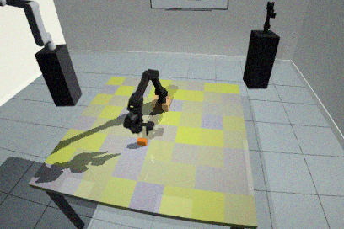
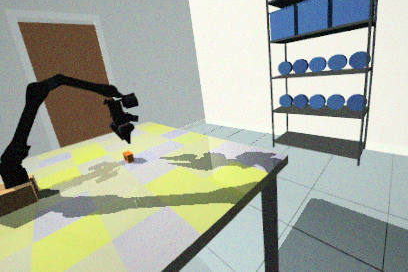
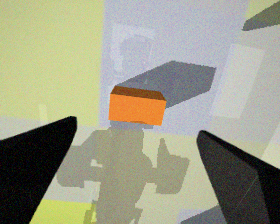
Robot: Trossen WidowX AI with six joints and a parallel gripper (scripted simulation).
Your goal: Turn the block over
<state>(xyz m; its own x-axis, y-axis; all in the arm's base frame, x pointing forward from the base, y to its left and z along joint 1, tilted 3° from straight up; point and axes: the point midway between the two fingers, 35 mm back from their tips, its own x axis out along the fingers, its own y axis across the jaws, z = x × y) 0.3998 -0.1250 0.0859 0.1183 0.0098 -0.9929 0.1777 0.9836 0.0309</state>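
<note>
Item: orange block (image 3: 137, 108), lying on the desk (image 1: 202, 173) on a lilac tile, its marking too blurred for me to be reading. Gripper (image 3: 136, 165) hovering above, fingers spread wide, gripping nothing, fingertips in view.
</note>
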